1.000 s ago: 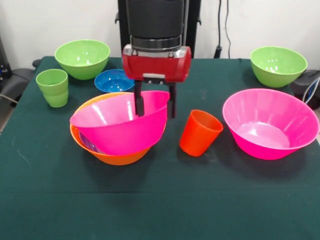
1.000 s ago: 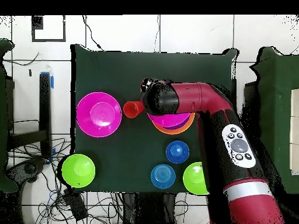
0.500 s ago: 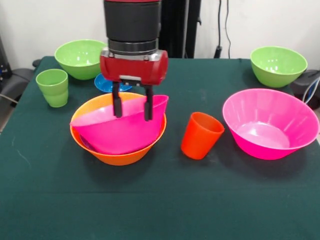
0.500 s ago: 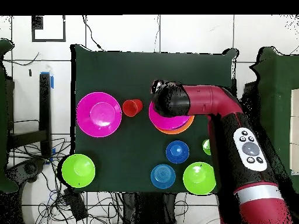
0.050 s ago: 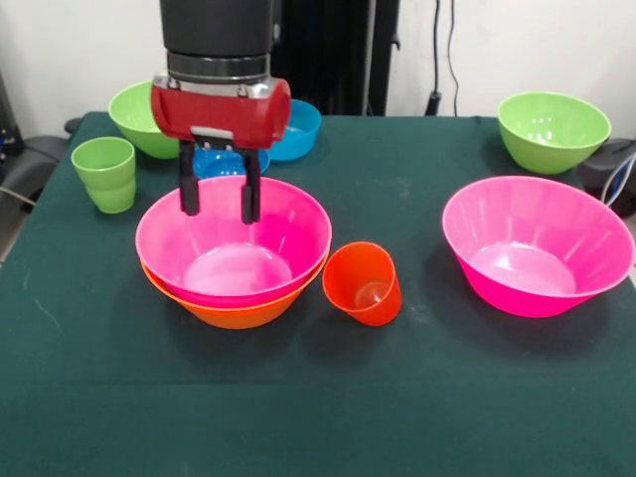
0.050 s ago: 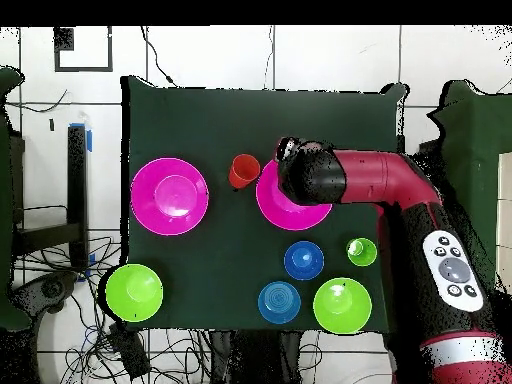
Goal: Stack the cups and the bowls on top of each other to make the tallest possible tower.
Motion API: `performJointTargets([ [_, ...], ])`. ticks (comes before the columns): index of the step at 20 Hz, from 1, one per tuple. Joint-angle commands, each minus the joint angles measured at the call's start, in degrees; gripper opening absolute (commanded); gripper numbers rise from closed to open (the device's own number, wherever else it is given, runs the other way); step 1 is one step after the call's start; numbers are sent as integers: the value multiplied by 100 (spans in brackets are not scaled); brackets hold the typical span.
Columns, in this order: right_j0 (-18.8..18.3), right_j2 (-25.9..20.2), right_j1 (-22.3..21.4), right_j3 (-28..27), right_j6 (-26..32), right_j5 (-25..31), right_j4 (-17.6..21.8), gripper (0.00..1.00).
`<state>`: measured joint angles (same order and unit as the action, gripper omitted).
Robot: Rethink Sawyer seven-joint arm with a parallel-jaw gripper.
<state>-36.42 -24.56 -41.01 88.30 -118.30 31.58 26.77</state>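
Left of centre in the front view, gripper hangs open and empty over pink bowl nested in orange bowl; light, stiff, slick, so pinch the rim.

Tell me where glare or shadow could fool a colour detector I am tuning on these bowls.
Front view: white highlights streak the inner walls of the pink bowl under the gripper and the other pink bowl; the orange cup casts a soft shadow on the green cloth. Overhead view: the bowls look flat, with little glare.
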Motion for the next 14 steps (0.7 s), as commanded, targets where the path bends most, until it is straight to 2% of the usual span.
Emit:
performJointTargets([
  [1, 32, -214, 5, 646, 952, -159, 615, 100],
  [14, 288, -13, -126, 650, 536, 49, 488, 100],
])
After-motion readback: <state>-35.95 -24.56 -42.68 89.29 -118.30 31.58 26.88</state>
